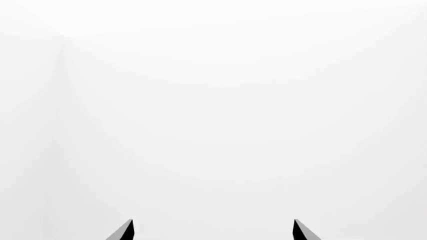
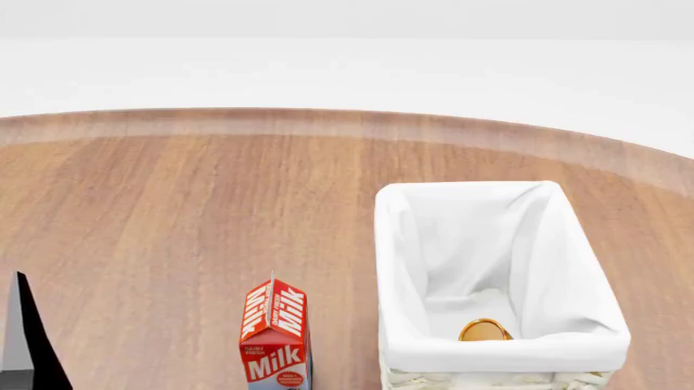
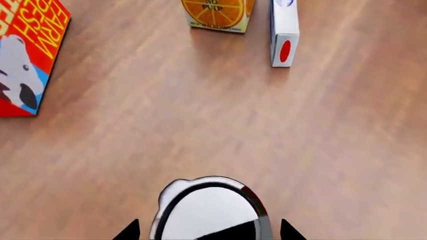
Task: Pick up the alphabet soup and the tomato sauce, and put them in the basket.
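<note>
The tomato sauce (image 3: pixel 210 212) stands on the wooden table, seen from above in the right wrist view: a pale lid with a grey and dark rim. My right gripper (image 3: pixel 209 231) is open. Its fingertips flank the can with a thin strip of wood showing on each side. The basket (image 2: pixel 396 244), lined with white cloth, stands at the right of the head view. In it lies a can with its golden base (image 2: pixel 485 330) up, the alphabet soup by that base; its label is hidden. My left gripper (image 1: pixel 213 231) is open and empty, facing blank white.
A red milk carton (image 2: pixel 275 341) stands just left of the basket and also shows in the right wrist view (image 3: pixel 30 55). An orange juice carton (image 3: pixel 217 14) and a white box with a red dot (image 3: pixel 285 35) stand beyond the can. A dark finger (image 2: pixel 24 341) shows at the lower left.
</note>
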